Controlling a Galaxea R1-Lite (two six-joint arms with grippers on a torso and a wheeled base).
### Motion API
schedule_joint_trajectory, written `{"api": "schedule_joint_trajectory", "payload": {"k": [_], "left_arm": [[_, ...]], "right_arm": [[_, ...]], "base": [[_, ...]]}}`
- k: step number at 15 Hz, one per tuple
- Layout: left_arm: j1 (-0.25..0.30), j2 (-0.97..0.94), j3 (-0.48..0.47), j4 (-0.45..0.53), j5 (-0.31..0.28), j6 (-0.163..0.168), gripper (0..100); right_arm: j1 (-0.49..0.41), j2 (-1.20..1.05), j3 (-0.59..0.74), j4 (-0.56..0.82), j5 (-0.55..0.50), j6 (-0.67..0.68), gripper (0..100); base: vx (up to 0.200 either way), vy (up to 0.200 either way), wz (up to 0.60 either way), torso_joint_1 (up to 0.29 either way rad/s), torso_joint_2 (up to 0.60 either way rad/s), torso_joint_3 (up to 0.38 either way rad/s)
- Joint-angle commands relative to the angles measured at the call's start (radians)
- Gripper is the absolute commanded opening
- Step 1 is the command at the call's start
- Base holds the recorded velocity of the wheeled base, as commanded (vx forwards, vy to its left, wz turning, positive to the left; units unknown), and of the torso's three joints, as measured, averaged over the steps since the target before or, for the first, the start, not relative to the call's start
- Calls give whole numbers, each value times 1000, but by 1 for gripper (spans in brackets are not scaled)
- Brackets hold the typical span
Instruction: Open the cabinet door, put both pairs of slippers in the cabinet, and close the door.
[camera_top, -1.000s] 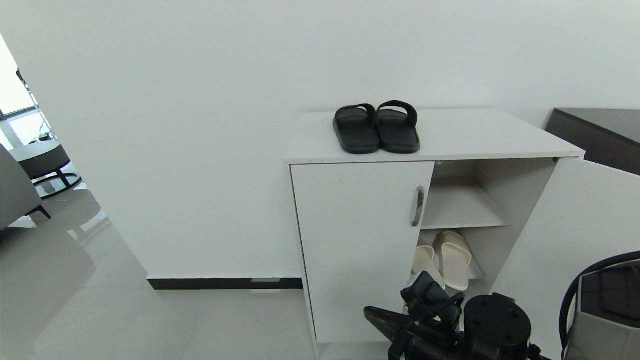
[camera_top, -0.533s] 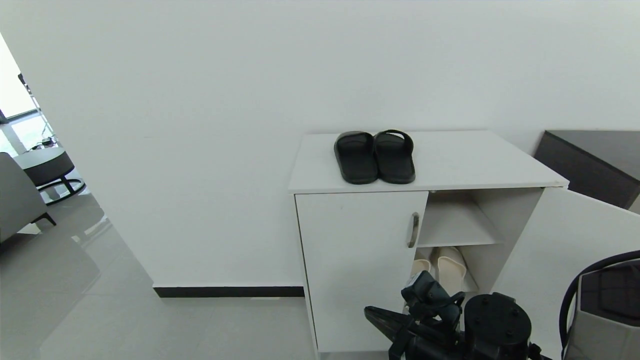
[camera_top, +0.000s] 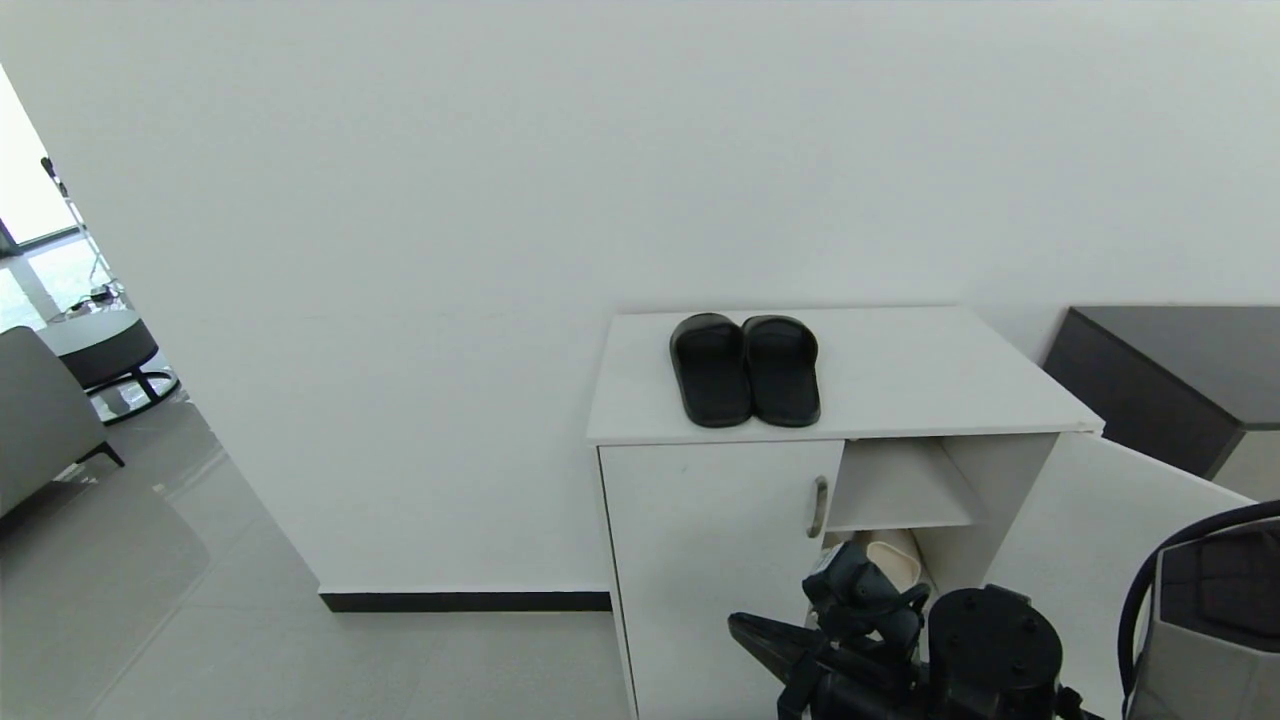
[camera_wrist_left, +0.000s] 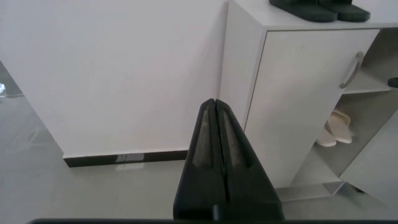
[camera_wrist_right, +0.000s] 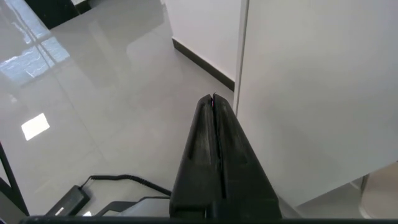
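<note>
- The black slippers (camera_top: 745, 370) lie side by side, touching, on top of the white cabinet (camera_top: 900, 400), just right of centre in the head view and toward the left part of the top.
- The cream slippers (camera_top: 893, 560) already sit in the lower compartment, low in the frame. Part of them is hidden by the arm in front.
- The right-hand door (camera_top: 1090, 540) stands swung open at lower right. The left-hand door (camera_top: 715, 560) with its handle (camera_top: 818, 506) is closed.
- The left gripper (camera_wrist_left: 216, 104) is clenched on nothing, its fingers pressed together, and points at the wall beside the cabinet.
- The right gripper (camera_wrist_right: 214, 98) is likewise clenched and empty, in front of the closed left-hand door.
- Judged from this, the step in hand is fetching the black pair.
  - Spread the fingers before coming down, not at the last moment.
  - Close over the two inner straps where the slippers touch, so both lift as one.
  - Lift clear of the top's front edge before lowering.
- The bare shelf (camera_top: 890, 490) above the cream pair looks the easiest landing spot. Go in through the open right bay, clear of the door's edge and the closed door's handle.
</note>
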Motion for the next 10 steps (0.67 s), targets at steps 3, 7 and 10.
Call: {"api": "schedule_joint_trajectory", "payload": {"k": [3,7,10], "left_arm": [[0,2,0,0,0,-1,0],[0,2,0,0,0,-1,0],[0,2,0,0,0,-1,0]], "right_arm": [[2,0,23,-1,27,0,0],[3,-40,57,-1,29,-100,0],[19,-138,-81,231,-119,-89,0]], "base": [[0,0,0,276,-575,-304],[0,0,0,113,-229,-117],[0,0,0,0,0,0]]}}
